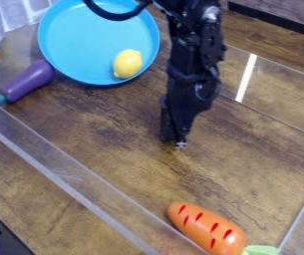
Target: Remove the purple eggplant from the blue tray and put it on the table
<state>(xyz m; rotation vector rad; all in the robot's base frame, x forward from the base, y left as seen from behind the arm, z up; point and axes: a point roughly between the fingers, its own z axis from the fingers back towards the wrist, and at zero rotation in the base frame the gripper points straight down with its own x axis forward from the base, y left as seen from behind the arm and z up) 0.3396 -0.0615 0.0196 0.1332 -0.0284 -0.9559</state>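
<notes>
Near the middle of the wood-grain counter (101,149), hangs the black end effector (177,137), pointed straight down and holding nothing, jaws too dark to tell whether apart or together. Lies already outside the blue tray (75,40), the purple eggplant (27,81), glossy, elongated, teal stem cap toward the left edge, resting on the counter just beside the tray's lower-left rim, while a yellow lemon (128,64) sits in the tray and an orange carrot (210,228) lies near the bottom edge. Looks finished as a placing job, calling at most for lifting the arm clear.

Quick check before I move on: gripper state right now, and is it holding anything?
Gripper: pointing down at the table, nothing visibly held; whether its jaws are open or shut cannot be told from this view.
</notes>
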